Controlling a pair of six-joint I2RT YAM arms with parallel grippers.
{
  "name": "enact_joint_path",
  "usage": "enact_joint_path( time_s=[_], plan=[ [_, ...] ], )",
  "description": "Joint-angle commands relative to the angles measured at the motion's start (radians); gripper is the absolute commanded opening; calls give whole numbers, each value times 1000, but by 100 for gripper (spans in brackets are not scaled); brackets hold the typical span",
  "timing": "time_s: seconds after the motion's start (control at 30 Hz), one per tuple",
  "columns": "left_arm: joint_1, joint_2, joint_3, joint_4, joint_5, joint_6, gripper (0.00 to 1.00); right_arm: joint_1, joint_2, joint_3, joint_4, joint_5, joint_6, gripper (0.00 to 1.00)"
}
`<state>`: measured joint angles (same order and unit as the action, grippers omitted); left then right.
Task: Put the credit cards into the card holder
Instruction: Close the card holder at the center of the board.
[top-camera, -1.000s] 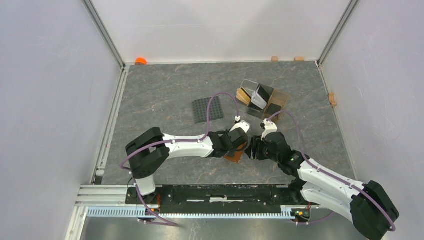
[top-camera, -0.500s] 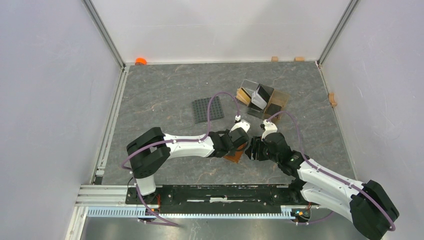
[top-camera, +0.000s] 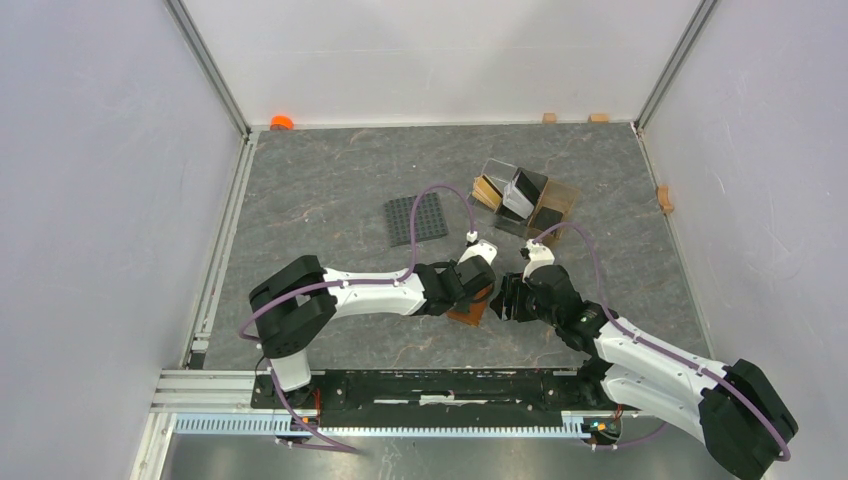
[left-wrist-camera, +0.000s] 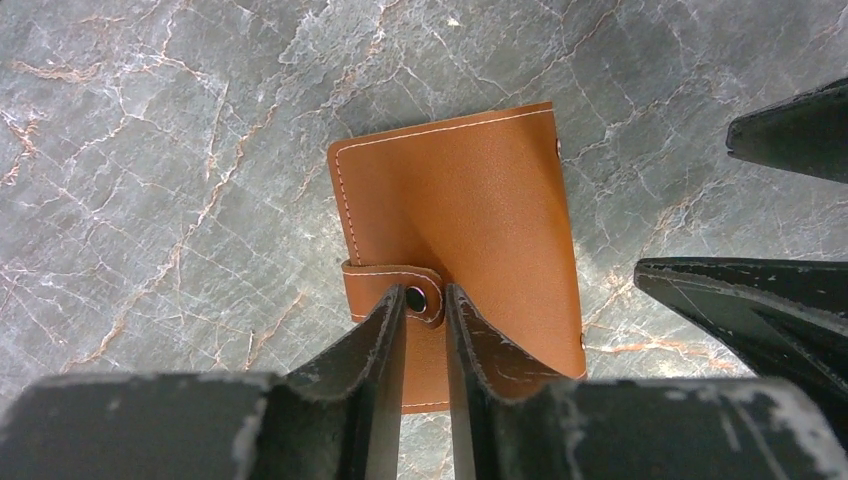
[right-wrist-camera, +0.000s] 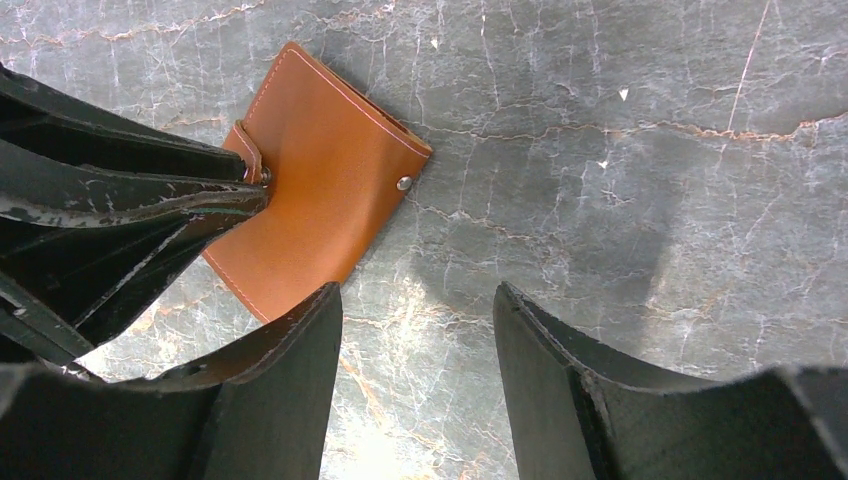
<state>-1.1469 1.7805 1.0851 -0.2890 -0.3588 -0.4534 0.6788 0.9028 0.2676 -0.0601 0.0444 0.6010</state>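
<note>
Grey marbled table (top-camera: 320, 180) carries the card holder (top-camera: 467, 314), a studded plate (top-camera: 416, 218) and an amber stand (top-camera: 556, 204)

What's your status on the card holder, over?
Left pincer pinched on snap tab of card holder. Right pincer open, empty, alongside. Credit cards far off in amber stand. Nothing in the way.

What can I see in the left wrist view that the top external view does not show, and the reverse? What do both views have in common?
Only the left wrist view: the white stitching of the wallet and its strap with the snap stud, which the left hand appears to pinch. Only the top view: the grey studded plate and the clear stand holding cards. Both: the brown wallet lying closed on the table, with the right hand beside it.
</note>
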Motion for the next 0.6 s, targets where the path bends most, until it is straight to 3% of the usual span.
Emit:
enact_joint_path(
  time_s=[0.0,0.13,0.4,0.57],
  plan=[
    [-1,-32,-10,17,20,-42,29,2,1,2,36,-5,2,62],
    [-1,-40,-12,20,20,-45,31,2,2,1,38,-6,2,62],
    [-1,-49,-16,21,11,-44,20,2,3,0,41,-11,3,62],
    [-1,-66,-16,16,7,-47,23,3,7,-1,43,-14,3,62]
  ],
)
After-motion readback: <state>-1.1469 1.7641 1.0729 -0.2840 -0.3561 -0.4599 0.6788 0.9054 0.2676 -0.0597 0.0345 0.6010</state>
